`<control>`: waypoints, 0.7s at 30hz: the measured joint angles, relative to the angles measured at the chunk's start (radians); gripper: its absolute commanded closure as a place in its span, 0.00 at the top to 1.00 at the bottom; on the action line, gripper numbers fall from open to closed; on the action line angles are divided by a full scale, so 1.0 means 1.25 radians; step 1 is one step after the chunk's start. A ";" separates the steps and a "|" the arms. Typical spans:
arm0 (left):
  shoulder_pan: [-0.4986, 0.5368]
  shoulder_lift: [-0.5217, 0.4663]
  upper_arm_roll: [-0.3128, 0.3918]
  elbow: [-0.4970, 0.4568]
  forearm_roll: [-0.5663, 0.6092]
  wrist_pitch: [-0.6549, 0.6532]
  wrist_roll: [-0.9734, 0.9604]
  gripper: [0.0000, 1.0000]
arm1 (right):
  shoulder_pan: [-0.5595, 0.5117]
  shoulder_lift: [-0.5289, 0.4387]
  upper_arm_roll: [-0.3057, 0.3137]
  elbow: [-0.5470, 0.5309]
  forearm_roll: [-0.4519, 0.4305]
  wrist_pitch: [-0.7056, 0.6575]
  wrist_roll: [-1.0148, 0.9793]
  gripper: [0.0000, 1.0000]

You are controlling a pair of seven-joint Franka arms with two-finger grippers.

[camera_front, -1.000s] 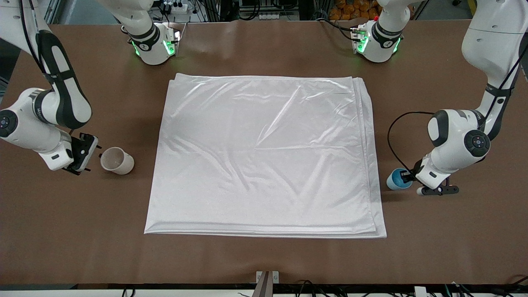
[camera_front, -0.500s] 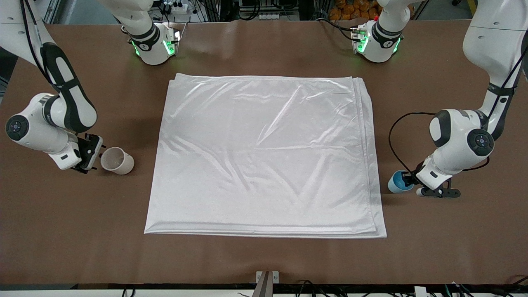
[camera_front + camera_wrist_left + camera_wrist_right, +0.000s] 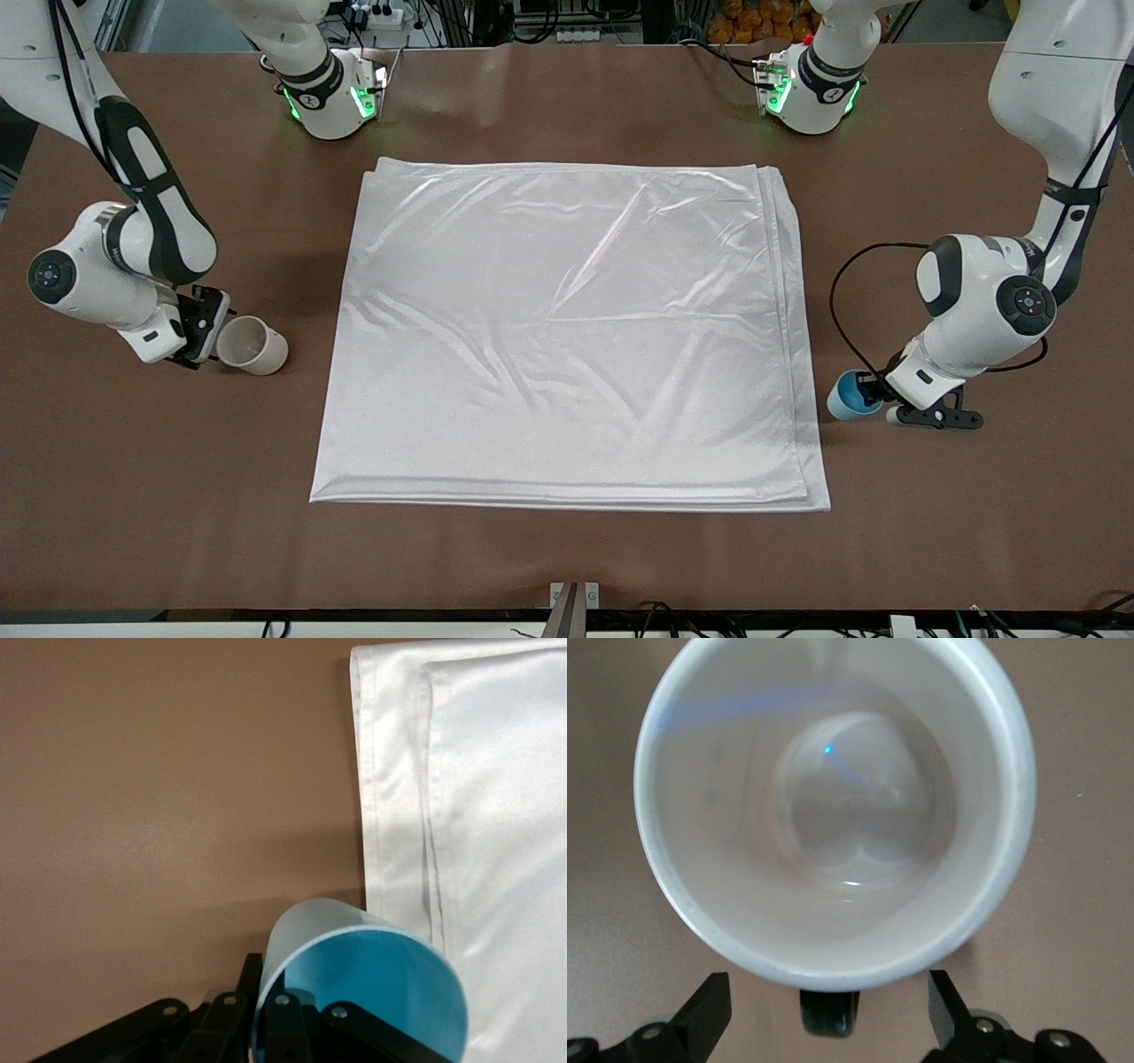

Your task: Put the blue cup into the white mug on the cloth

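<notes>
The blue cup (image 3: 848, 396) sits tilted beside the cloth's (image 3: 567, 337) edge, at the left arm's end of the table. My left gripper (image 3: 873, 390) is shut on its wall. In the left wrist view one finger is inside the blue cup (image 3: 363, 992) and one outside, with the left gripper (image 3: 268, 988) pinching the rim beside the cloth (image 3: 478, 815). The white mug (image 3: 252, 344) stands on the bare table at the right arm's end, off the cloth. My right gripper (image 3: 211, 330) is open beside it. In the right wrist view the white mug (image 3: 833, 806) shows its inside, and the right gripper (image 3: 829, 1010) straddles its dark handle (image 3: 829, 1017) without touching.
The brown table (image 3: 567, 549) carries only the cloth and the two cups. Both arm bases, with green lights (image 3: 332, 97) (image 3: 806, 89), stand at the edge farthest from the front camera. A black cable (image 3: 842, 301) loops over the table by the left arm.
My right gripper has moved in to the white mug, staying open. My left gripper, shut on the blue cup, has shifted it slightly toward the front camera.
</notes>
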 measured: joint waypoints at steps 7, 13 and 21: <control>0.002 0.000 0.002 0.003 0.001 0.000 0.001 0.00 | 0.000 0.003 0.003 -0.001 0.010 0.000 0.000 0.59; 0.002 -0.001 0.002 0.010 0.015 -0.010 0.001 0.00 | 0.000 0.010 0.004 -0.001 0.017 0.001 0.000 0.28; 0.000 -0.013 -0.001 0.064 0.019 -0.112 0.002 0.00 | 0.004 0.012 0.009 0.000 0.019 0.008 0.000 0.00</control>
